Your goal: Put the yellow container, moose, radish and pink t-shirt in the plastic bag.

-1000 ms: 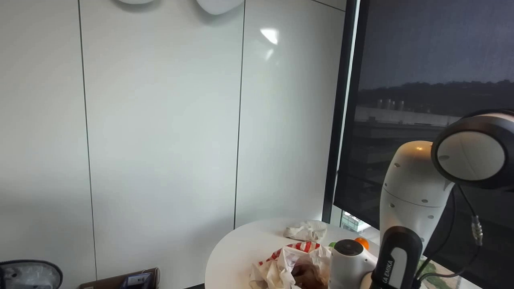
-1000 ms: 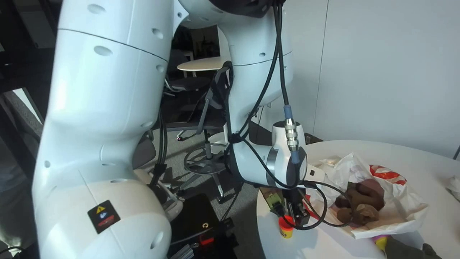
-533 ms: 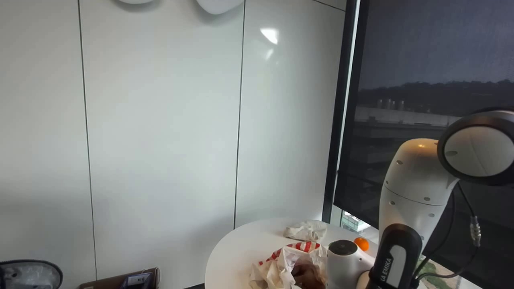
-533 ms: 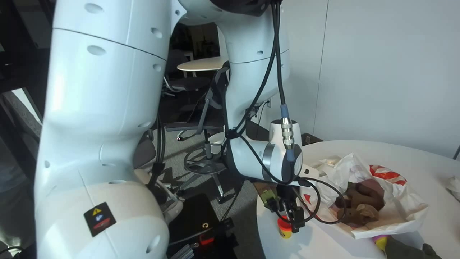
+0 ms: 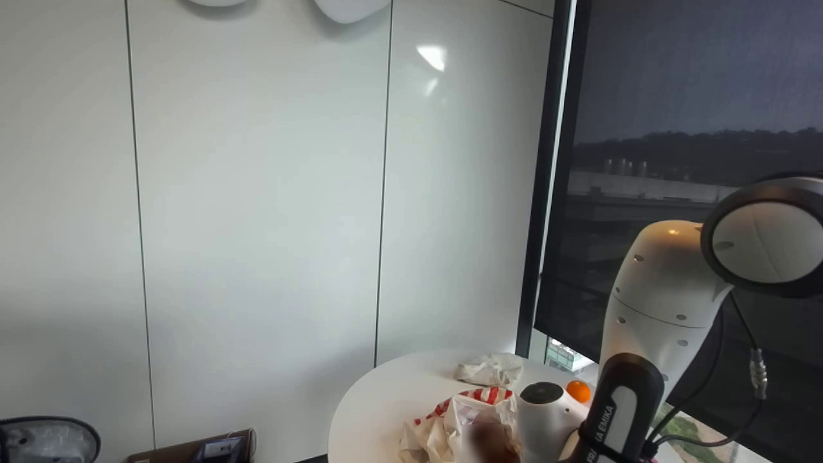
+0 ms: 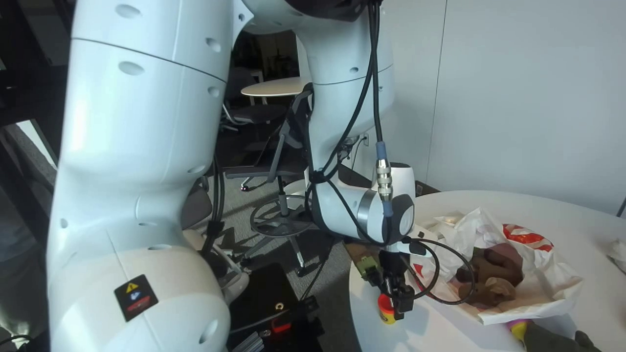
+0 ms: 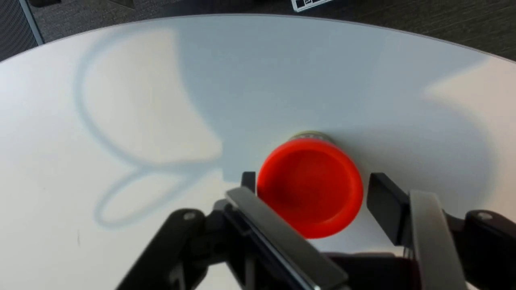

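Where the yellow container (image 6: pixel 386 310) stands, the spread claw (image 7: pixel 314 191) straddles it.

"Your count?"
"One red-lidded container (image 7: pixel 309 185), one plastic bag (image 6: pixel 545 281), one round orange object (image 5: pixel 578 391)."
"Brown plush toys (image 6: pixel 489 266)?"
"One at least; the folds overlap, so I can't rule out two."
"Any pairs?"
"A white table (image 6: pixel 577 210) and a tan table (image 6: pixel 276 88) make two."

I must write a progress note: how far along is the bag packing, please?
Done: a brown plush, probably the moose, lies in the bag. In progress: the open gripper straddles the yellow container with red lid; a gap shows beside one finger, so it seems not yet gripped. Left: bagging this container. The radish and pink t-shirt I cannot surely identify, in the bag or outside.
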Robot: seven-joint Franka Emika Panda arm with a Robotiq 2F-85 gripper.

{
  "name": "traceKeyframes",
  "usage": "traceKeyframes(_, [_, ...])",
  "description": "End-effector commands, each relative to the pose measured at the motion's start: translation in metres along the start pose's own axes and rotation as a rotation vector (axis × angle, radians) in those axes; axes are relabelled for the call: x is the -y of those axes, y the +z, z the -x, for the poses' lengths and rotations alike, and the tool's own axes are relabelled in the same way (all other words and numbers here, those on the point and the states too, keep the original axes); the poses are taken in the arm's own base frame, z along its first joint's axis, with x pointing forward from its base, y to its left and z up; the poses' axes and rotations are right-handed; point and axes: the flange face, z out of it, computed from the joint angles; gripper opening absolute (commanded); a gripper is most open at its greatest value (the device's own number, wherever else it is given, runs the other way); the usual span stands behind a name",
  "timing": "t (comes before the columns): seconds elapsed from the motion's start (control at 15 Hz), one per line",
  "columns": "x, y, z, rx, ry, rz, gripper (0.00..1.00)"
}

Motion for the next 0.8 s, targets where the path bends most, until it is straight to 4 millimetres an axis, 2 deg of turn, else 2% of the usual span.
traceKeyframes(0.0, [-0.001, -0.013, -0.01, 0.009, -0.009, 0.021, 0.42])
traceKeyframes(0.13, [0.0, -0.022, -0.015, 0.001, -0.016, 0.032, 0.28])
traceKeyframes(0.4, [0.001, -0.056, -0.029, -0.057, -0.024, 0.057, 0.27])
traceKeyframes(0.6, [-0.001, -0.083, -0.064, -0.175, -0.06, 0.097, 0.27])
traceKeyframes(0.73, [-0.002, -0.084, -0.093, -0.224, -0.082, 0.122, 0.27])
